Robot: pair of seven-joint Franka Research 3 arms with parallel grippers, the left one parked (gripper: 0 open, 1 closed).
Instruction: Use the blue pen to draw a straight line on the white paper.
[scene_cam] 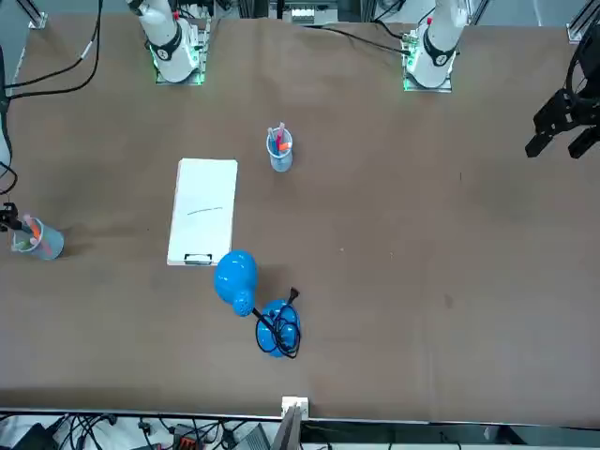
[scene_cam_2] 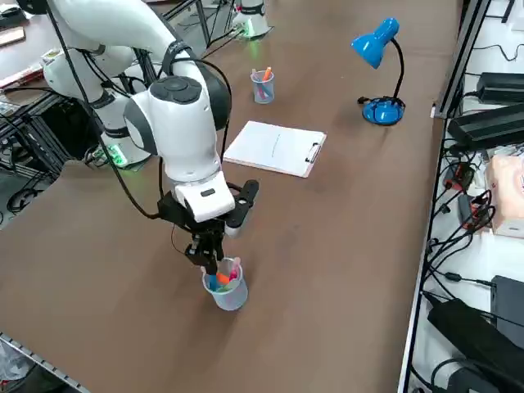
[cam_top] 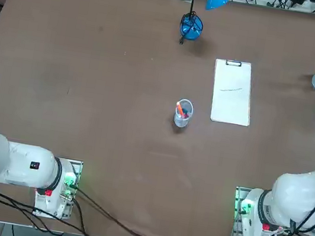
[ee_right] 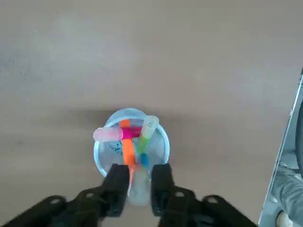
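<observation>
Around a pale pen, the right gripper fingers are over one of two cups near the bench edge; one white paper lies well apart.

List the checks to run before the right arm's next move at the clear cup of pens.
1. The right gripper is low over the clear plastic cup near the table's right edge: ok.
2. The pale light-blue pen sits in the gripper's gap, beside the orange pen: ok.
3. Pen firmly held or loose: cannot tell.
4. The white paper sheet lies flat, with its small dark metal clip on the far short edge and nothing on top: ok.
5. Paper blank: not ok, a thin dark stroke already crosses it.
6. The brown table between cup and paper is bare: ok.
</observation>
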